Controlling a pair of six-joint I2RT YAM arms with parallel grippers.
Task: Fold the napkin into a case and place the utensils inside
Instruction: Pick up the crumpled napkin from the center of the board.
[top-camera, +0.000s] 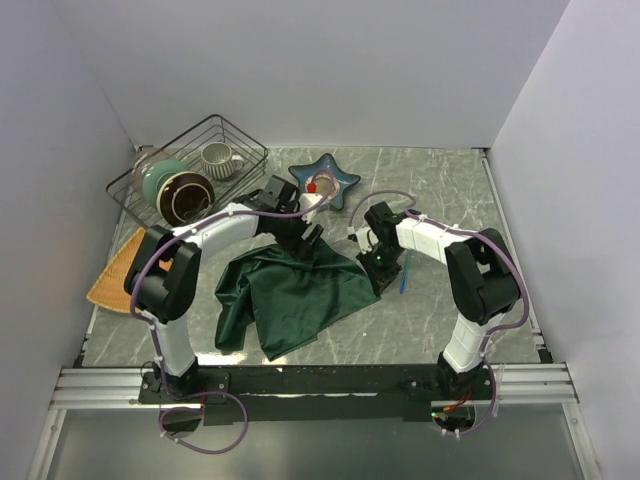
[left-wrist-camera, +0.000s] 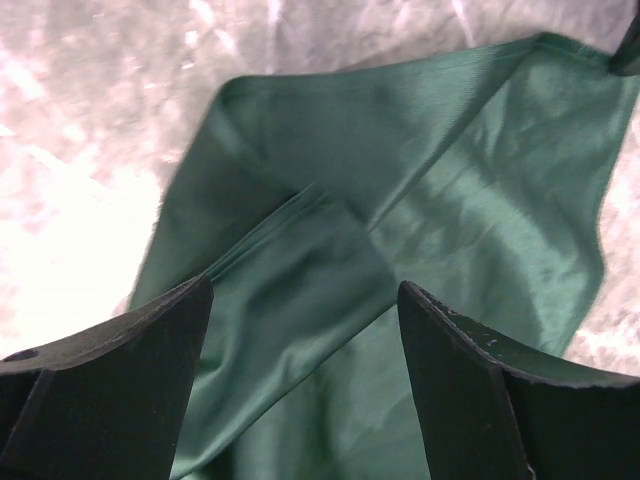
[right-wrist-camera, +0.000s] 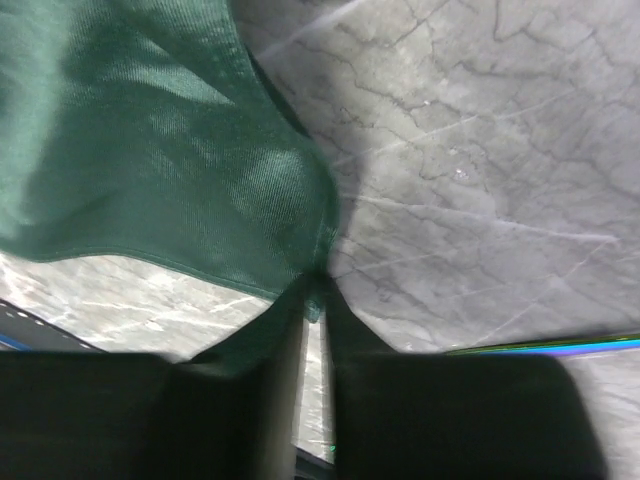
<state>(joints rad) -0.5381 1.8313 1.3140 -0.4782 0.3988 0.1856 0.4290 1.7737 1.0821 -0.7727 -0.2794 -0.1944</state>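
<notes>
The dark green napkin (top-camera: 290, 290) lies crumpled and partly folded on the marble table, not in a case shape. My left gripper (top-camera: 300, 236) is open and hovers over the napkin's far edge; in the left wrist view its fingers (left-wrist-camera: 130, 370) straddle a fold of the napkin (left-wrist-camera: 400, 200) without holding it. My right gripper (top-camera: 378, 266) is shut on the napkin's right corner (right-wrist-camera: 318, 285), which is pinched between the fingertips. The blue utensil (top-camera: 403, 277) lies on the table just right of the right gripper, and shows as a thin line in the right wrist view (right-wrist-camera: 550, 347). The pink utensil is not clearly visible.
A star-shaped blue dish (top-camera: 338, 178) sits behind the grippers with something small and red in it. A wire basket (top-camera: 245, 135) at the back left holds a mug (top-camera: 218, 158) and bowls (top-camera: 175, 192). An orange-tan mat (top-camera: 113, 272) lies at the left edge.
</notes>
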